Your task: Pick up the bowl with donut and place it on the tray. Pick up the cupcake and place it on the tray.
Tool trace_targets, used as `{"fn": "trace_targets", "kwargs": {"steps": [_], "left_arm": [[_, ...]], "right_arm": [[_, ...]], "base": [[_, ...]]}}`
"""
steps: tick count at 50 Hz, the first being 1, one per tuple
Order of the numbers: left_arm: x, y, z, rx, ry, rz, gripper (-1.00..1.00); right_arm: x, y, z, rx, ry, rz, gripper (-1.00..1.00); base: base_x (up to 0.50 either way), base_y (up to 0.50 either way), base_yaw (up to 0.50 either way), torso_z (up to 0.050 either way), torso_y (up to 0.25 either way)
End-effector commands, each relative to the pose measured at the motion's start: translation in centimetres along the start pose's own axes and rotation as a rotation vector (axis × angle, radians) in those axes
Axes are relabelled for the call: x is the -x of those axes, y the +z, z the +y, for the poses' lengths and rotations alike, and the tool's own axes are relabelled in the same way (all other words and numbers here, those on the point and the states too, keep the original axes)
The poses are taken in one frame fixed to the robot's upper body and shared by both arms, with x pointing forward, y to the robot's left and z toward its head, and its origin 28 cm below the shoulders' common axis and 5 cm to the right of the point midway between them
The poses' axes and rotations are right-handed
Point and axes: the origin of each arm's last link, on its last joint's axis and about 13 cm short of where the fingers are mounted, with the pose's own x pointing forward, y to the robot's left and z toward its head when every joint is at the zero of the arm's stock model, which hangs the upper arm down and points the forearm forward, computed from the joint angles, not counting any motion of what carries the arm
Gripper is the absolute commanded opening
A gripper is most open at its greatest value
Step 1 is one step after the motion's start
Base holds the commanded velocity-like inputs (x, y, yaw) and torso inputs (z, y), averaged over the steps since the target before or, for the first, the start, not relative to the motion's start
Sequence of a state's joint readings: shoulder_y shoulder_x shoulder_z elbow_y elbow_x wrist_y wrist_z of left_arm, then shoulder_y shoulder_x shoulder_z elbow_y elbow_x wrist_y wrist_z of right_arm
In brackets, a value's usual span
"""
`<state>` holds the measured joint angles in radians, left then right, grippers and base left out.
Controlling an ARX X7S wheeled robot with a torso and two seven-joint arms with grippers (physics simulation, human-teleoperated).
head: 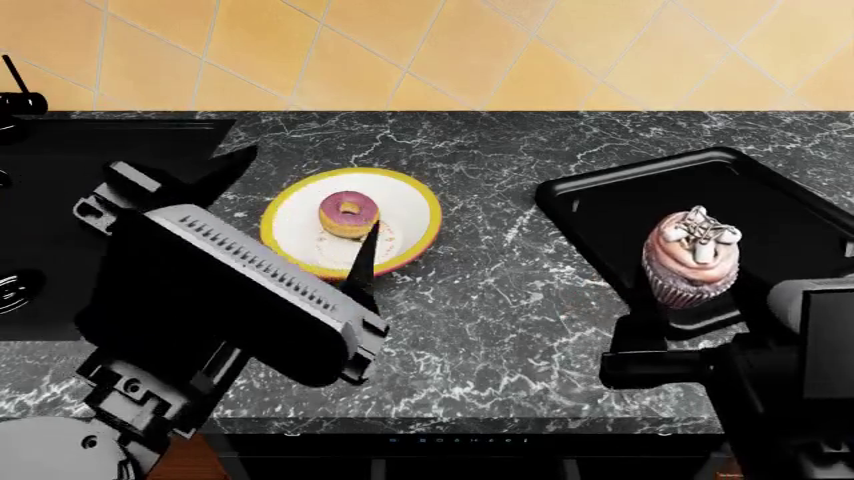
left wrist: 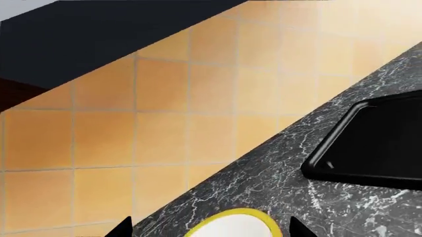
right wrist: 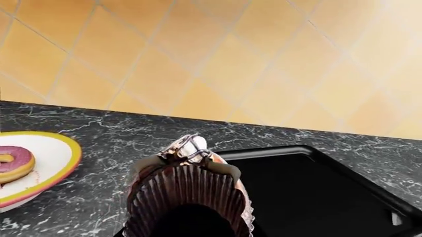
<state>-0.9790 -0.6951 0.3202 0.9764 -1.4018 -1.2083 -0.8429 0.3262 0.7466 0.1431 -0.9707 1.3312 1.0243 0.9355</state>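
Observation:
The white bowl (head: 400, 232) with its yellow rim sits on the marble counter, and the pink-iced donut (head: 347, 213) lies in it. My left gripper (head: 300, 212) is open, one fingertip on each side of the bowl's near-left rim (left wrist: 244, 216). The black tray (head: 787, 215) lies to the right of the bowl. The pink-frosted cupcake (head: 691, 258) hangs over the tray's near-left edge. My right gripper (right wrist: 189, 229) is shut on the cupcake's pleated wrapper (right wrist: 191, 192); its fingertips are hidden behind the cupcake. The tray (left wrist: 382, 143) also shows in the left wrist view.
A black sink (head: 54, 220) is set into the counter at far left, close to my left arm. An orange tiled wall (head: 400, 50) backs the counter. The counter's front edge (head: 441, 430) runs just below both arms.

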Motion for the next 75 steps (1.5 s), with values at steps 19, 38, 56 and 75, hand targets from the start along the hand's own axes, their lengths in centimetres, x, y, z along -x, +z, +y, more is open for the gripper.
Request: {"fn": "trace_targets", "kwargs": {"steps": [19, 38, 56, 75], "left_arm": [[0.2, 4.3, 2.0, -0.312, -0.243, 0.201, 1.00], [-1.2, 3.3, 3.0, -0.384, -0.368, 0.308, 1.00], [-3.4, 1.7, 3.5, -0.449, -0.398, 0.348, 1.00], [-4.4, 0.5, 2.8, -0.478, -0.474, 0.350, 1.00]], "right_arm": [[-0.3, 0.5, -0.4, 0.007, -0.029, -0.031, -1.00], [-0.6, -0.1, -0.4, -0.008, -0.020, -0.020, -1.00], [-0.6, 0.0, -0.4, -0.007, -0.028, -0.018, -1.00], [-0.9, -0.3, -0.3, -0.008, -0.031, -0.016, -1.00]], "base": [[0.00, 0.00, 0.00, 0.000, 0.000], [0.00, 0.00, 0.00, 0.000, 0.001], [0.00, 0.00, 0.00, 0.000, 0.001], [0.00, 0.00, 0.00, 0.000, 0.000]]}}
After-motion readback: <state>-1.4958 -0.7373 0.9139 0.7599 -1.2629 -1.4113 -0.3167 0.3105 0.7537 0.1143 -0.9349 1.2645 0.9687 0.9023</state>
